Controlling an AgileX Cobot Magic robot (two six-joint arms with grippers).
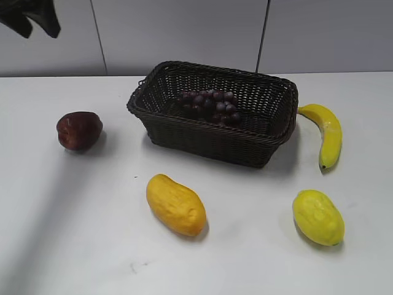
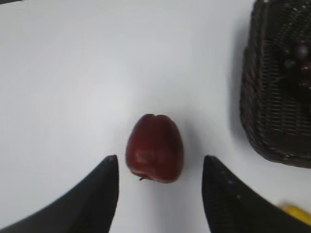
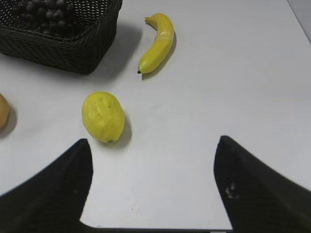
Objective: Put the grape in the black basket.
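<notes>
The grape bunch [image 1: 212,106] lies inside the black basket [image 1: 202,136] at the table's middle back. It also shows in the right wrist view [image 3: 46,13] inside the basket [image 3: 63,48], and dimly in the left wrist view [image 2: 297,60] behind the basket wall [image 2: 272,111]. My left gripper [image 2: 160,162] is open and empty, high above the table over the dark red apple [image 2: 155,148]; its dark tip shows at the exterior view's top left [image 1: 31,18]. My right gripper [image 3: 153,145] is open and empty above bare table.
The dark red apple [image 1: 78,130] sits left of the basket. An orange-yellow mango [image 1: 175,204] lies in front of it. A yellow lemon-like fruit [image 1: 317,217] sits front right, also in the right wrist view [image 3: 102,116]. A banana [image 1: 327,133] lies right of the basket.
</notes>
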